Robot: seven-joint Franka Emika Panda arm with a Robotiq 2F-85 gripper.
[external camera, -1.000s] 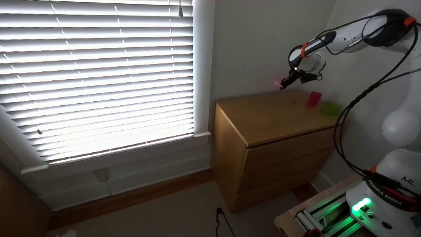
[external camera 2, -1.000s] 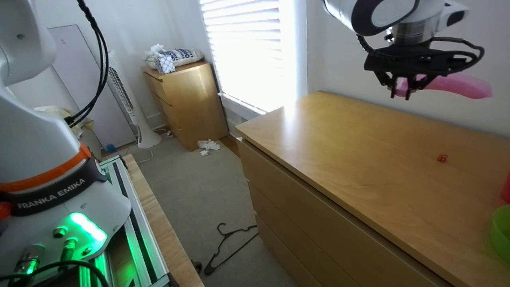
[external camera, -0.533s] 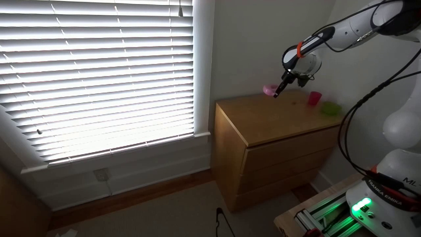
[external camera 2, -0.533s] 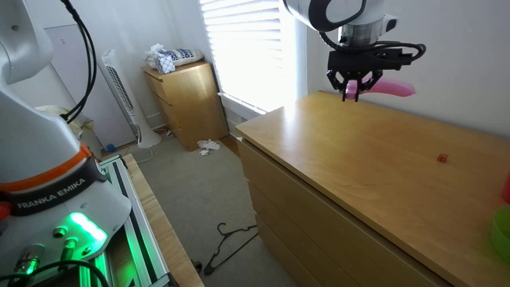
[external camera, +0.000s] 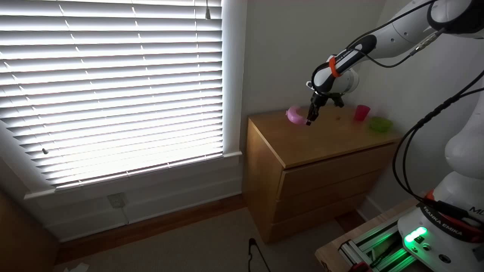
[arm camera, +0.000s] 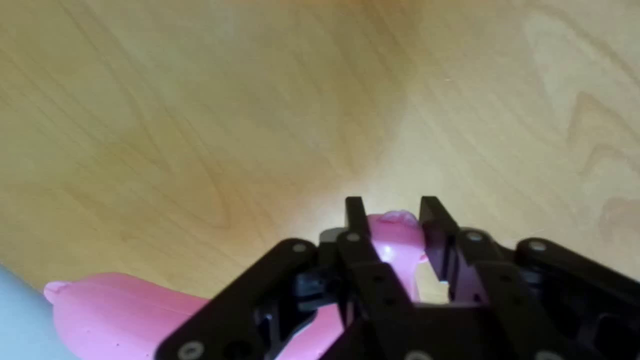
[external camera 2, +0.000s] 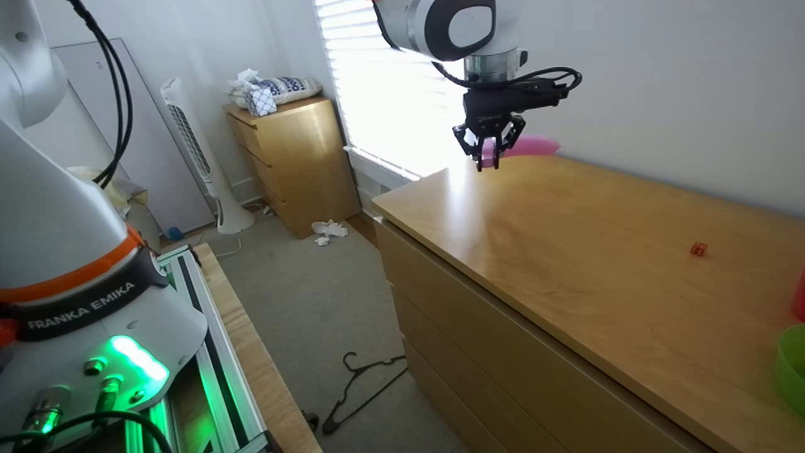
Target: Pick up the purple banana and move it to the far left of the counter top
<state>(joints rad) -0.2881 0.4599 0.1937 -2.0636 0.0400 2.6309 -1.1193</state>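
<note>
Arm (external camera: pixel 401 34) white, dark joint patches (external camera: pixel 366 43), orange band (external camera: pixel 334 67); looping black cables (external camera: pixel 419 119). Base (external camera 2: pixel 69 365) white, black strip (external camera 2: pixel 82 307) lettered FRANKA EMIKA, green light (external camera 2: pixel 139 357). Gripper (arm camera: pixel 394 220) black, studded with round grey screws (arm camera: pixel 537 245).

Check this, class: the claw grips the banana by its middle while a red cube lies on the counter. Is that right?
No: the claw grips the banana by one end, not its middle, as the wrist view shows. A red cube does lie on the counter.

The robot's base (external camera 2: pixel 82 308) reads FRANKA EMIKA in white
</note>
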